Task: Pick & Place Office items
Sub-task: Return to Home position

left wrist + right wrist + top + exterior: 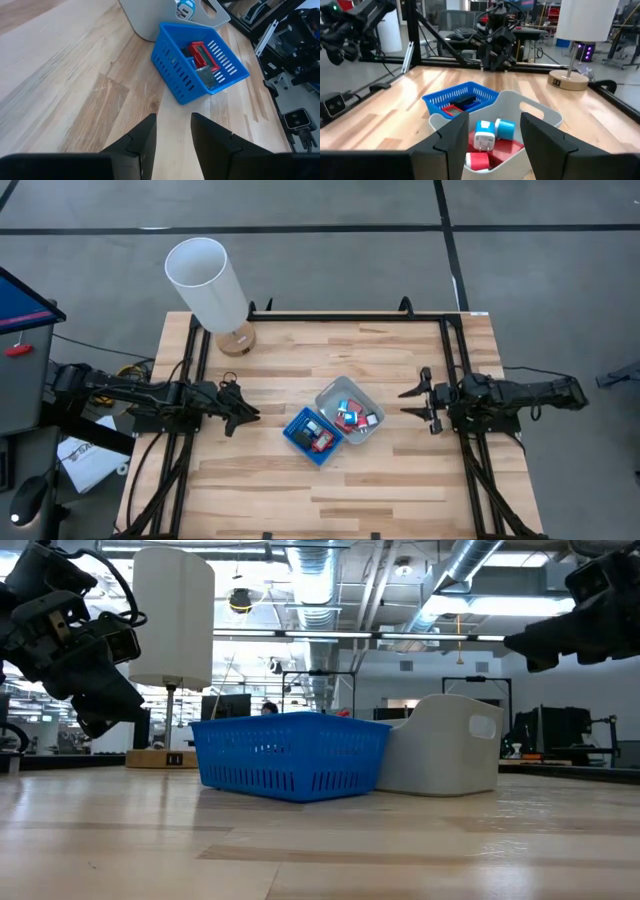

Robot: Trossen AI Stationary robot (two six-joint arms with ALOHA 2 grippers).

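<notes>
- Since every one of the office items (352, 417) in view lies inside a tray, none sits loose on the table (400, 480) for an arm to fetch. Red, white and blue pieces are in the grey tray (328, 393), red and black ones in the blue tray (292, 429).
- At the centre of the high view the trays sit just beside each other, seemingly touching. As a pair they run on a slant from lower left to upper right, between the two grippers.
- At centre-left of that view the left gripper (245, 415) points toward the blue tray, the nearer tray to it, with bare wood between them.
- Its fingers (145, 145) stand a modest gap apart, holding and touching nothing.
- At centre-right the right gripper (411, 401) faces the grey tray from the other side, also clear of it.
- Its fingers (451, 142) are partly open and empty — the grey tray's contents show through the gap.
- Placing looks finished, so what remains is for each arm to stay drawn back on its own side — left toward the left edge, right toward the right.
- In the low view both grippers hang to the sides of the trays, so a snag seems unlikely.
- At upper left the white cylinder (208, 280) stands well apart from both arms.
</notes>
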